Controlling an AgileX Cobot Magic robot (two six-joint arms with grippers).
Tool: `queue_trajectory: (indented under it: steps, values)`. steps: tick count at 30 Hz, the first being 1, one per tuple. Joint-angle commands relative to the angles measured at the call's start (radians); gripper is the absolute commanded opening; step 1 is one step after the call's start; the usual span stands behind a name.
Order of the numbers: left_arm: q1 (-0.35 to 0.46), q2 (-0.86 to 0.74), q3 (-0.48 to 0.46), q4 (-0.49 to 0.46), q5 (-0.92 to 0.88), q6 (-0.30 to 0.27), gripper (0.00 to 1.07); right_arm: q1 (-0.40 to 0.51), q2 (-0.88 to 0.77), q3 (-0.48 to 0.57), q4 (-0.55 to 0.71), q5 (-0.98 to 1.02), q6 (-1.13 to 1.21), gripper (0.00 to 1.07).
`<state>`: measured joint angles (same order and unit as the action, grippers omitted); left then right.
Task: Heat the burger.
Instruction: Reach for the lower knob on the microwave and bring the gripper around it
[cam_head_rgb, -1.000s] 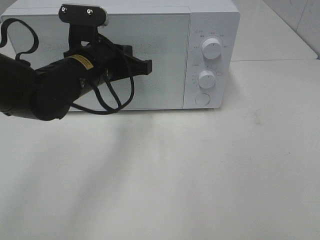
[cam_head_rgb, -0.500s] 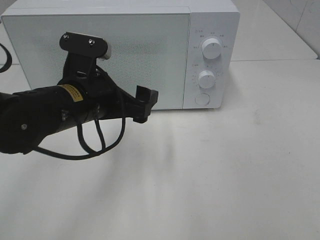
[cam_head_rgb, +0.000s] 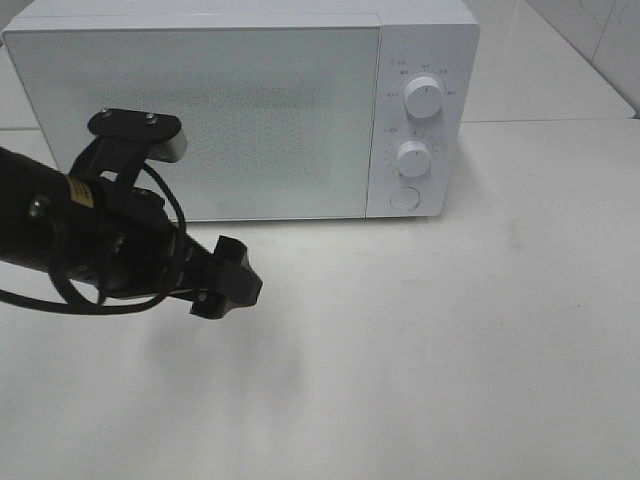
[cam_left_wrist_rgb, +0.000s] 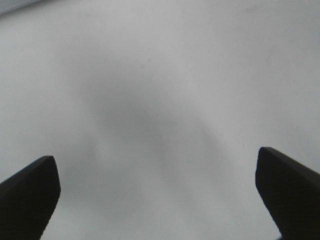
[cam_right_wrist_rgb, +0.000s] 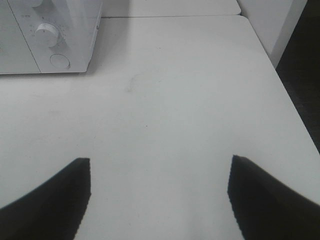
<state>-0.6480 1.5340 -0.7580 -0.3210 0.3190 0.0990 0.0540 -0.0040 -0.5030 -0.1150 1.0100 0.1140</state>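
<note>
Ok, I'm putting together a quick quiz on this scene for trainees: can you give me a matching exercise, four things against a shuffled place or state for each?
Things:
1. microwave door
2. upper dial
3. round button
4. left gripper

Places or states:
A. open, above the table
B. shut
C. lowest on the control panel
D. top of the control panel

Pairs: 1-B, 2-D, 3-C, 4-A
</note>
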Motion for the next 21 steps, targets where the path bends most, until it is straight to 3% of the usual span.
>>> queue_trajectory:
  steps: [1,4,6,8,9,12,18,21]
  values:
    - [0.037,-0.032,-0.03,-0.001,0.169,-0.004,1.0,-0.007,-0.027,0.003,-0.001,-0.012,0.01,0.75]
    - [0.073,-0.05,-0.053,0.0,0.29,-0.004,1.0,-0.007,-0.027,0.003,-0.001,-0.012,0.01,0.75]
    - [0.152,-0.071,-0.112,0.014,0.535,-0.004,1.0,-0.007,-0.027,0.003,-0.001,-0.012,0.01,0.75]
    - [0.175,-0.074,-0.126,0.019,0.591,-0.004,1.0,-0.007,-0.027,0.003,-0.001,-0.012,0.01,0.75]
    - [0.224,-0.086,-0.144,0.023,0.69,-0.004,1.0,-0.007,-0.027,0.003,-0.001,-0.012,0.01,0.75]
    - [0.249,-0.098,-0.147,0.023,0.729,-0.004,1.0,-0.007,-0.027,0.003,-0.001,-0.012,0.01,0.75]
    - [0.389,-0.214,-0.149,0.078,0.793,-0.008,1.0,-0.007,-0.027,0.003,-0.001,-0.012,0.01,0.75]
    - [0.525,-0.335,-0.149,0.125,0.843,-0.018,1.0,-0.007,-0.027,0.003,-0.001,-0.012,0.01,0.75]
